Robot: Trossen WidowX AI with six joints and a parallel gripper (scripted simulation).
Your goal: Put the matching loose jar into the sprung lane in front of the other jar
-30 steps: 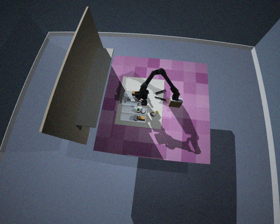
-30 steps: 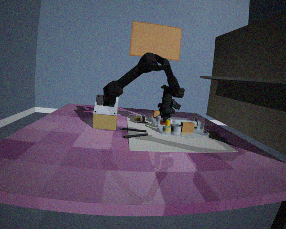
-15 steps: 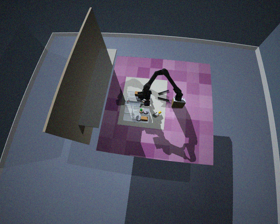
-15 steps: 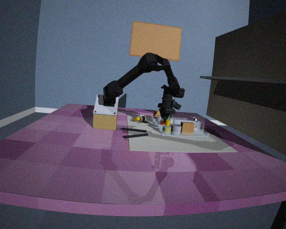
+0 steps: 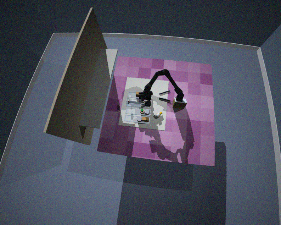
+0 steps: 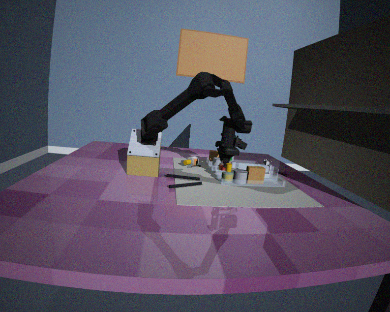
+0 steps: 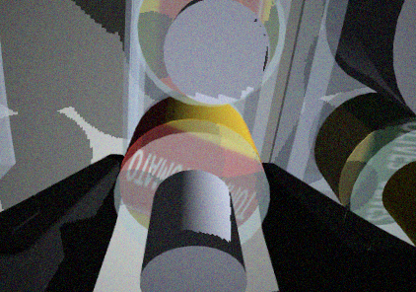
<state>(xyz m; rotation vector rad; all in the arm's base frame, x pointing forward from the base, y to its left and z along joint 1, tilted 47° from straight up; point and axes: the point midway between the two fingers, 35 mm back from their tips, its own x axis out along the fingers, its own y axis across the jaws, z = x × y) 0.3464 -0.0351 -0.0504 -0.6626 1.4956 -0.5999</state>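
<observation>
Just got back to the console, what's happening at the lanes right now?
The gripper is shut on a clear jar with a grey lid and red-and-yellow label, held at the front of a clear-walled lane. A matching jar stands right behind it in that lane. Other jars sit in the lane alongside, and a yellow-capped jar lies loose on the mat.

The top view looks down from far overhead on the whole purple desk (image 5: 190, 124), the exterior view faces the arm (image 6: 195, 93) low from beyond the desk's front edge, and the wrist view peers closely down past the gripper (image 7: 192, 207), all 3 sharing the lane rack (image 6: 264, 181).
</observation>
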